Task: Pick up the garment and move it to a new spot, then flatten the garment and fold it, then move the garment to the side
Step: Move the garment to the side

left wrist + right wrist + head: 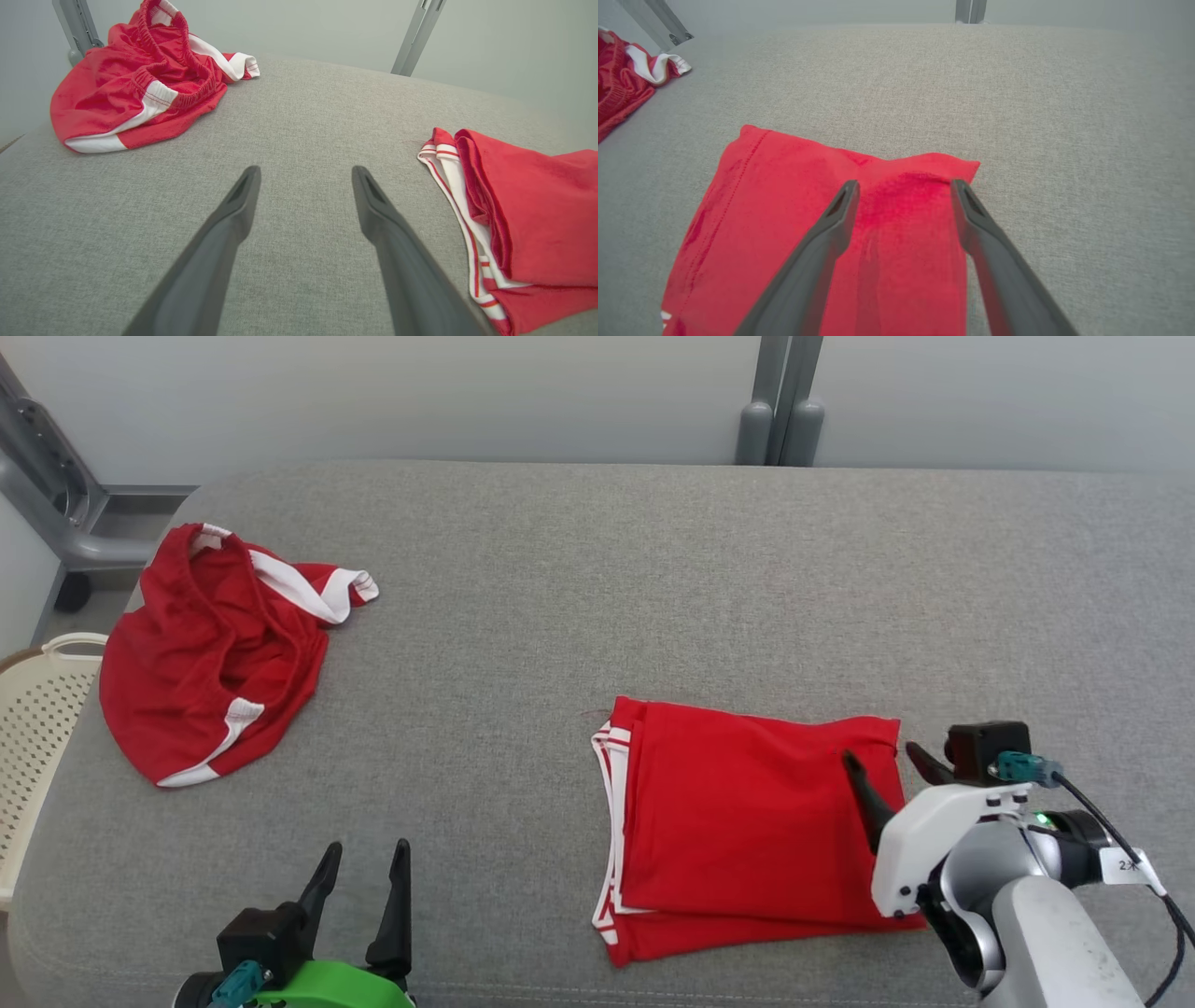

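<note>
While my right claw point(903, 186) stands wide, fingers spread and nothing pinched between them, it sits over the far right corner of the folded garment point(747, 831). Can't tell whether the tips touch the cloth or hang just above it. The cloth under them lies flat, not lifted.

Garment: red, folded into a rough rectangle, near right on the grey cushion point(597, 569). White-and-red striped hems are stacked along its left edge. The top layer is slightly offset, so a lower layer shows along the near and left edges. Its near edge is close to the cushion's near edge. My right forearm covers the near right corner in the head view.

Left claw point(366, 847): also wide and empty. It's near left, fingers pointing far, over bare cushion. It's well apart from the folded garment on its right and from the second piece far left.

Second piece: crumpled shorts point(215, 653), red with white trim, elastic waistband gathered and facing up. They're heaped at the far left of the cushion, right by its left edge, and well apart from the folded garment.

Off the cushion: a cream perforated basket point(37, 728) just beside the left edge, nearer than the shorts. A grey metal frame point(56, 495) stands at the far left corner. A grey post point(780, 401) stands beyond the far edge against a pale wall.

Right wrist: green light on, black cable hanging off the right side.
</note>
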Robot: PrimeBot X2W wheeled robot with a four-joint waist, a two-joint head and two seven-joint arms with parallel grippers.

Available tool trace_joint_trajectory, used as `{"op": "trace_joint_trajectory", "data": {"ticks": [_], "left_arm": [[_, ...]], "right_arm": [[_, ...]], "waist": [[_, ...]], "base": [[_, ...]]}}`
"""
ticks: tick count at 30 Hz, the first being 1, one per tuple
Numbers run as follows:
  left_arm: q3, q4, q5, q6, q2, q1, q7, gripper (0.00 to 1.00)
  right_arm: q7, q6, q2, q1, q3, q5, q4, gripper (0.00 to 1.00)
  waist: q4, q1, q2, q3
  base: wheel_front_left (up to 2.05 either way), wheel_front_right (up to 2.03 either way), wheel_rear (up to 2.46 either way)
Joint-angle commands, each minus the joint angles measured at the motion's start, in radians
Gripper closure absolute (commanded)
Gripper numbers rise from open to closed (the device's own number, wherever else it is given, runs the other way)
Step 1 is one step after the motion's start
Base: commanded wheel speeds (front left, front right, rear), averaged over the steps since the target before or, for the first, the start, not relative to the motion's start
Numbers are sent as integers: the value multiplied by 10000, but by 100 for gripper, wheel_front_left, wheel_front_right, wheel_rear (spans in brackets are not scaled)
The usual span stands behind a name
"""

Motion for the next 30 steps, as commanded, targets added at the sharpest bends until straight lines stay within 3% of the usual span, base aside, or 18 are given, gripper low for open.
{"op": "trace_joint_trajectory", "data": {"ticks": [1, 10, 25, 26, 27, 29, 30], "left_arm": [[-22, -61, 10, 27, 85, 46, 14, 0], [-128, -156, 14, 16, 167, -183, 89, 0], [-154, -264, -22, 52, 293, -637, 112, 0], [-167, -262, -24, 52, 291, -653, 107, 0], [-177, -254, -21, 52, 284, -660, 103, 0], [-198, -231, -23, 54, 265, -722, 96, 0], [-202, -216, -27, 52, 256, -760, 92, 0]], "right_arm": [[183, 0, -4, 233, -312, -440, -234, 0], [528, 0, -13, 586, -1376, -385, -149, 0], [401, 0, -10, -282, -1558, 476, 1505, 0], [467, 0, -10, -348, -1601, 592, 1695, 20], [545, 0, -3, -396, -1586, 691, 1857, 50], [661, -3, 9, -492, -1711, 928, 2232, 87], [703, -8, 11, -541, -1721, 948, 2387, 100]], "waist": [[-30, 0, 0, 53], [62, 0, 0, 385], [297, 0, 0, 1260], [308, 0, 0, 1305], [320, 0, 0, 1345], [335, 0, 0, 1402], [337, 0, 0, 1421]], "base": [[0, 0, 0], [0, 0, 0], [0, 0, 0], [0, 0, 0], [0, 0, 0], [0, 0, 0], [0, 0, 0]]}}
